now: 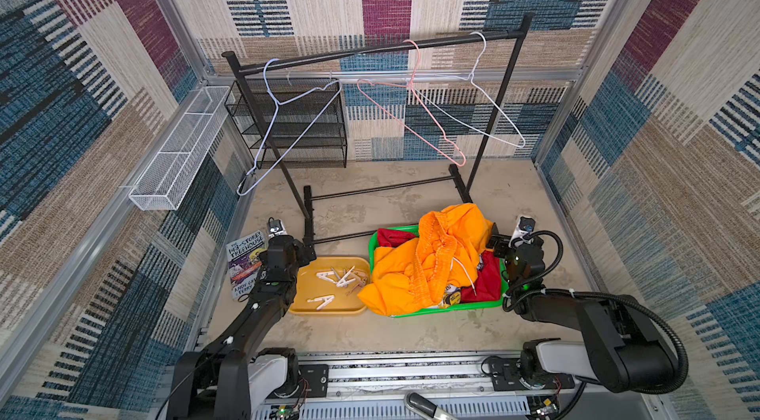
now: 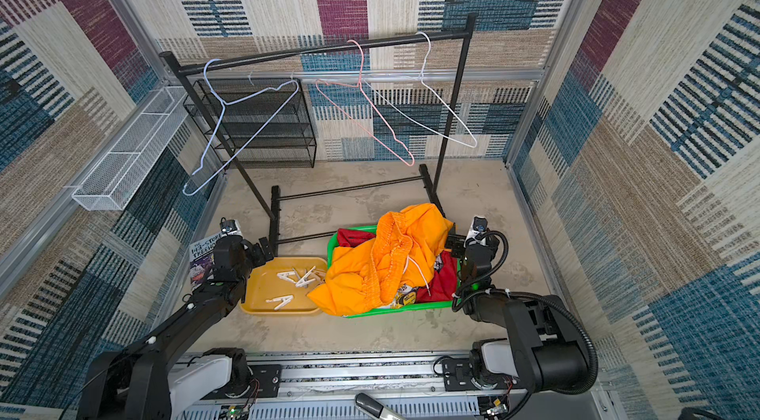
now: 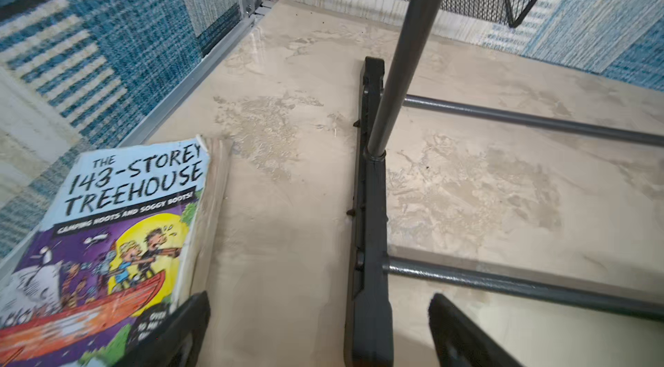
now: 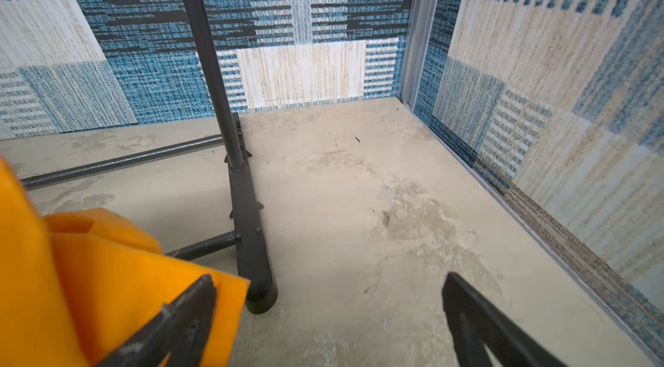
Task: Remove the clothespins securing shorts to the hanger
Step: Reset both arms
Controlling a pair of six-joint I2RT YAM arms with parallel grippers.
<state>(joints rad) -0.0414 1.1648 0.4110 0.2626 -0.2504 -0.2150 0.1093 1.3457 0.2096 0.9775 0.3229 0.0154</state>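
A mottled beige floor (image 1: pixel 411 331) is lying between woven patchwork walls (image 1: pixel 82 109); a worn paperback (image 3: pixel 118 225) is showing "The 143-Storey Treehouse"; left claw (image 3: pixel 319 295) and right claw (image 4: pixel 328 276) are gaping wide, empty.

Black garment rack (image 1: pixel 370 50), mesh shelf (image 1: pixel 312 126) behind it, white wire basket (image 1: pixel 177 154) (wall-hung), paperback book (image 1: pixel 242 251), yellow tray (image 1: pixel 306 280), green bin (image 1: pixel 473 306).

Several small white plastic spring clothespins (image 1: pixel 342 276) lay loose in a shallow yellow plastic tray (image 1: pixel 304 286). Just beside it, crumpled bright orange fabric shorts (image 1: pixel 411 274) were heaped over red shorts (image 1: pixel 483 280) inside a green plastic bin (image 1: pixel 473 307).
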